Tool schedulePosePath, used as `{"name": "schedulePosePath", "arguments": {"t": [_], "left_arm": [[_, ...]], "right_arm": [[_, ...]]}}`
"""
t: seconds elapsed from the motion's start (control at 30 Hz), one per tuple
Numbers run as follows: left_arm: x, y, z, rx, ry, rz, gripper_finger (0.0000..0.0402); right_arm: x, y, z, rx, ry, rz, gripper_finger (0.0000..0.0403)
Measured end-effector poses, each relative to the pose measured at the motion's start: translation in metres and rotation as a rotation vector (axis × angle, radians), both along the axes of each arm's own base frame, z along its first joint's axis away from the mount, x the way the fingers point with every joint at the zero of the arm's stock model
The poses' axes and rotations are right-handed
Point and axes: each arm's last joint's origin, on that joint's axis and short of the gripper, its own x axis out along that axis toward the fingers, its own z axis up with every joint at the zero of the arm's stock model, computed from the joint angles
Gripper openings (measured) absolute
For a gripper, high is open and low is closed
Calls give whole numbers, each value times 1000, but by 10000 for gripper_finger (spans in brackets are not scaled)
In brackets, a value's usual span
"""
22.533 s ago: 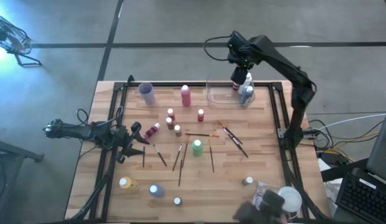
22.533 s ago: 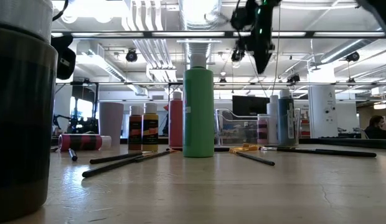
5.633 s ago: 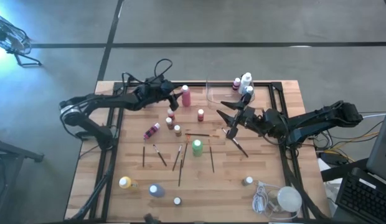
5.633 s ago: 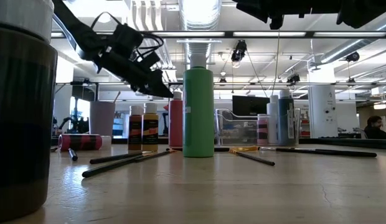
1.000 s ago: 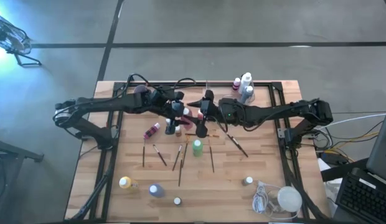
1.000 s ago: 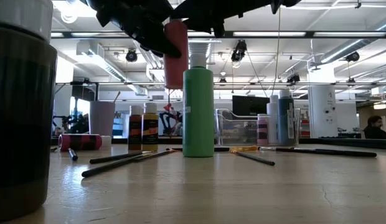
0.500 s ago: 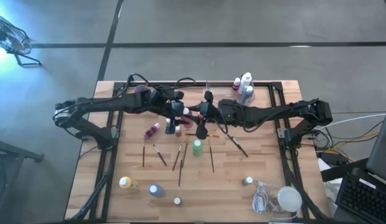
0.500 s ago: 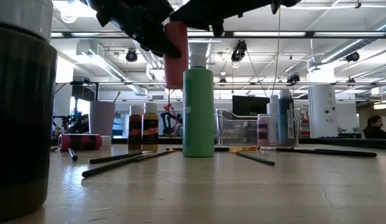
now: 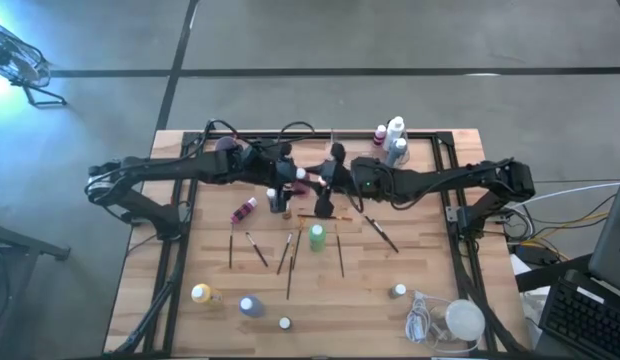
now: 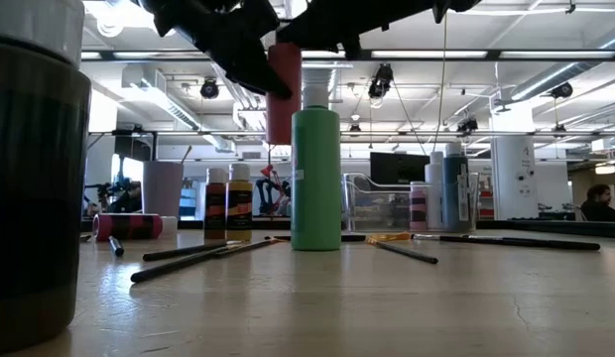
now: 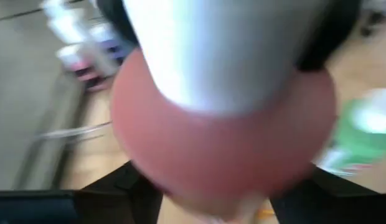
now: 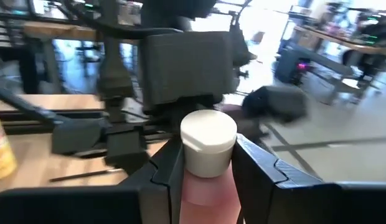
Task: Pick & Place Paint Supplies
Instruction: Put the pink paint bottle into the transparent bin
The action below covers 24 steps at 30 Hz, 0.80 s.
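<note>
The pink bottle is held in the air over mid-table, just behind the green bottle. The right gripper is clamped on its neck below the white cap; the left gripper is seen released around its base. Three bottles stand in the clear tray. Most bottles and all but one paintbrush are left on the table.

2 dark jointed arms, looping black cables.

Both grippers meet above the table's middle, a bottle between them.
</note>
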Motion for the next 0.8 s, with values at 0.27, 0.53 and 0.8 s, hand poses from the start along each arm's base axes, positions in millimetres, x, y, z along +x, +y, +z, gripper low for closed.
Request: {"name": "schedulePosePath", "arguments": {"t": [0.27,0.53,0.8], "left_arm": [[-7,6,8,124,67,176,297],[-19,8,22,162,33,236,294],[-35,4,35,116,-22,277,295]], "right_arm": [[-23,-7,11,11,81,-132,99],[-56,-19,22,31,65,-205,99],[-96,-43,28,58,9,-398,99]]}}
